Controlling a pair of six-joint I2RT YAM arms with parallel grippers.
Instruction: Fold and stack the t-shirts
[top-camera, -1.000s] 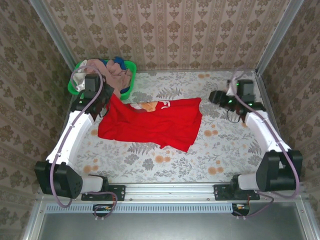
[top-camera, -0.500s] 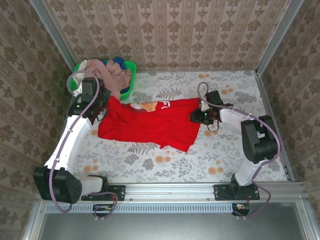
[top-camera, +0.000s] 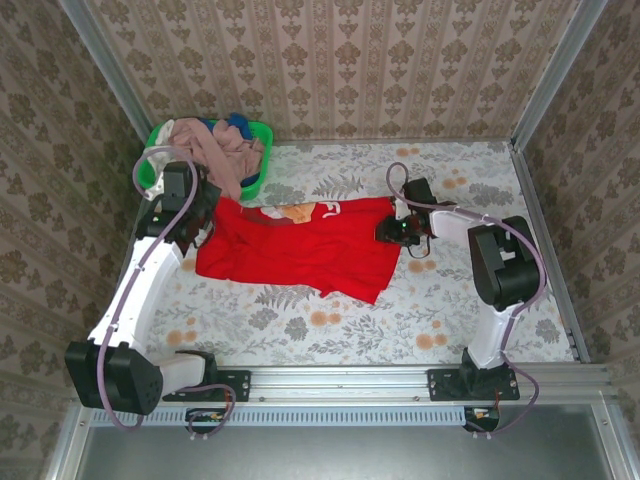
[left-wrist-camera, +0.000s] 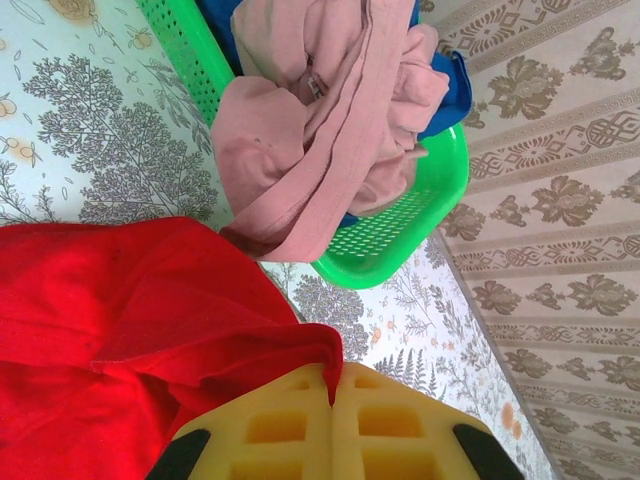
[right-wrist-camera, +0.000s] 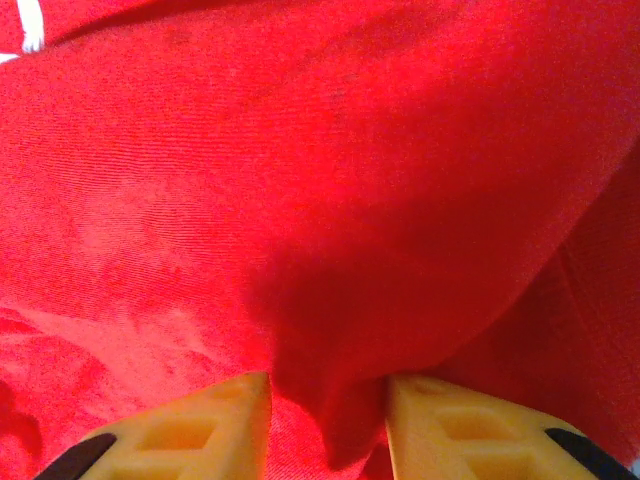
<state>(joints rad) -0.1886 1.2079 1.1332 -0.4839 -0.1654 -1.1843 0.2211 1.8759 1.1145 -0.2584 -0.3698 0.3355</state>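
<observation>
so the red t-shirt (top-camera: 300, 250) is spread out mostly flat in the middle of the desk (top-camera: 320, 325), with a bare strip of the flowery desk cover on the near side of it. its near edge isn't straight, one corner pokes out toward the arm bases on the near right. at the shirt's far right corner is the right gripper (top-camera: 391, 231), down low on the cloth. from the right wrist view its jaws are narrow, not fully together, with a raised fold of the red fabric bunched in the gap between both yellow fingers (right-wrist-camera: 190, 430), so it's closing on the shirt but not pinching it yet. over at the shirt's far left corner the left gripper (top-camera: 197, 214) is clamped all the way together with the edge of the red cloth caught between the tips, and that corner looks lifted off the desk a bit. along the shirt's far edge there's some white lettering (top-camera: 326, 208) next to a tan print patch (top-camera: 297, 212). just past the far left corner of the shirt sits the green basket (top-camera: 266, 165), with a pink t-shirt (top-camera: 228, 152) piled in it and drooping over the rim down to right beside the red one, and a blue t-shirt (top-camera: 240, 124) tucked under the pink at the far side.
</observation>
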